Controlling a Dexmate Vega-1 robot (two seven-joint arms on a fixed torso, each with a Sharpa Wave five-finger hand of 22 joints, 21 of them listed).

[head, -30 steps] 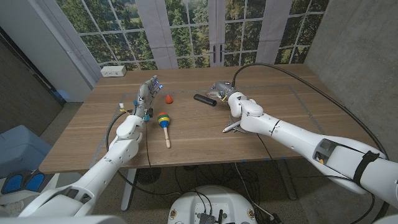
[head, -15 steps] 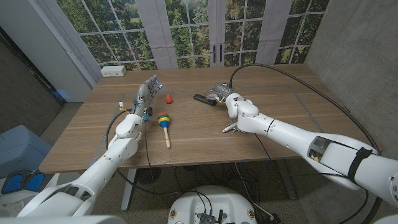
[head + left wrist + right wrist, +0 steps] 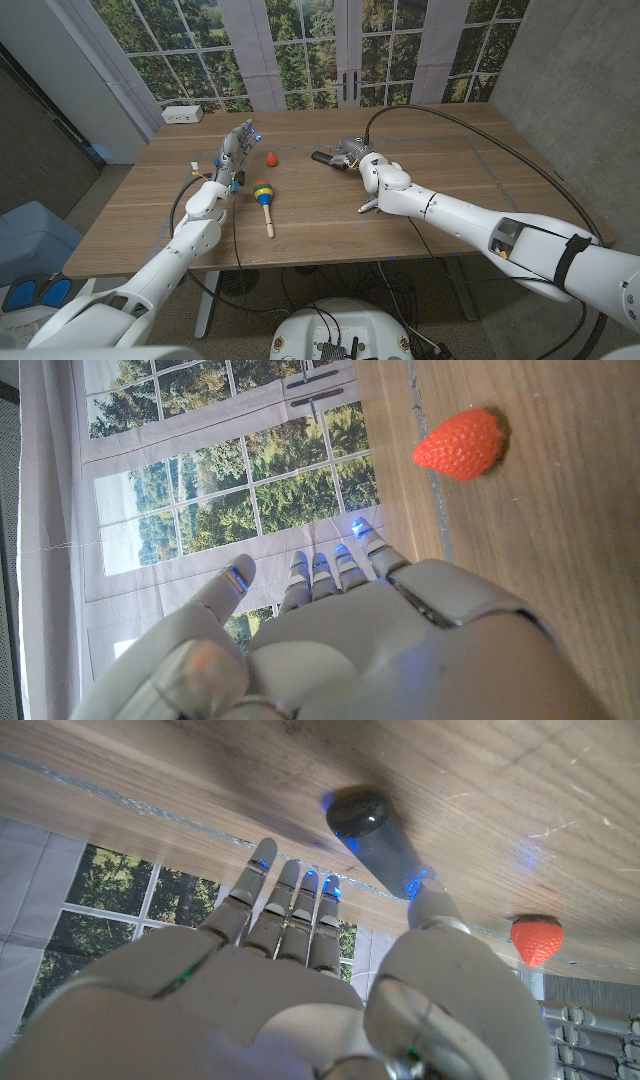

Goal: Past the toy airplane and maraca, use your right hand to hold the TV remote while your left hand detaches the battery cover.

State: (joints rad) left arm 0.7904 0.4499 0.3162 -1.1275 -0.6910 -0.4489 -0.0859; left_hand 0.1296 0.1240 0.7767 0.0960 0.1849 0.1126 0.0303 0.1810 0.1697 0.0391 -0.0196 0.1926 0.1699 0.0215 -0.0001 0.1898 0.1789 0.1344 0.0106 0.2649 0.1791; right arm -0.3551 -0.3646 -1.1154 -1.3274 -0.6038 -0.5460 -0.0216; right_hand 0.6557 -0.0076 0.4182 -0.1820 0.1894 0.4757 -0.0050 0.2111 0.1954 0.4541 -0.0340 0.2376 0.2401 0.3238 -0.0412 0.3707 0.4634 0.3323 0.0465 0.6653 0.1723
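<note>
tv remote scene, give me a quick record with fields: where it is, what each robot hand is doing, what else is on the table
tv remote: dark TV remote lying on the far middle of the wooden table
right robot hand: right robot hand open at the remote's end, not yet gripping it
left robot hand: left robot hand open, holding nothing, beside the toy strawberry
nearer items: maraca; toy airplane
far corner: white box

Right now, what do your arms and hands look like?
My arms are smooth white shells with grey joints and black cables running along them. My left hand and right hand are silver-grey, with little blue lights glowing at the fingertips. A black band wraps my right arm.
</note>
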